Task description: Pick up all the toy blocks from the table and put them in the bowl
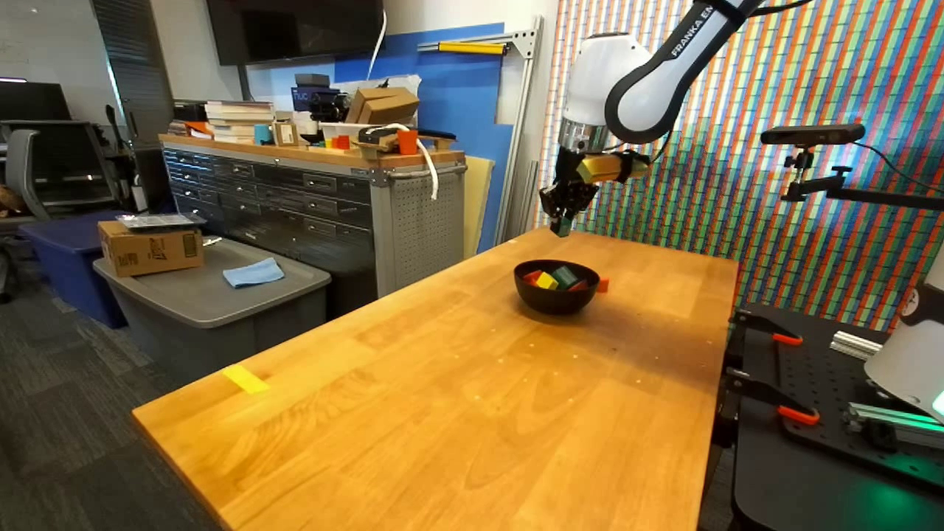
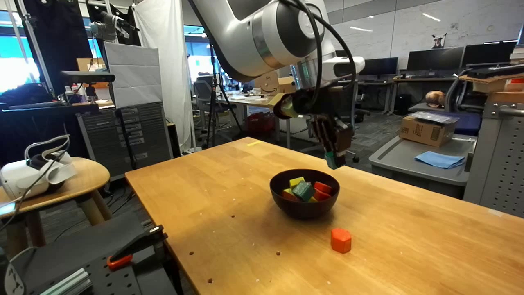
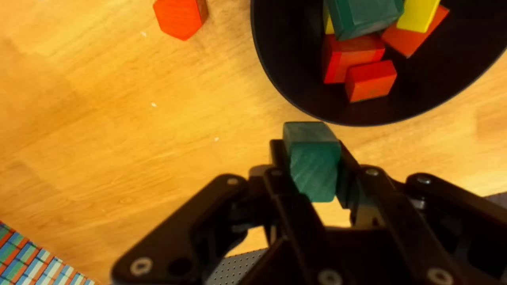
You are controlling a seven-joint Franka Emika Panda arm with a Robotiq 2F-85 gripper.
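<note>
In the wrist view, the tool (image 3: 313, 156) grips a teal-green block (image 3: 315, 170), seen just outside the rim of the black bowl (image 3: 291, 67). In an exterior view, red blocks (image 2: 322, 187), yellow blocks (image 2: 296, 181) and a dark green block (image 2: 303, 191) lie in the bowl; a hexagonal orange block (image 2: 341, 240) stands apart on the desk (image 2: 204, 180). In an exterior view, the Franka arm (image 1: 640, 107) holds the gripped block in the air.

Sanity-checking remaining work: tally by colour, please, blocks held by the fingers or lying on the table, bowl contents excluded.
Green block: 1, between the fingers
Red-orange block: 1, on the table beside the bowl
Total: 2
</note>
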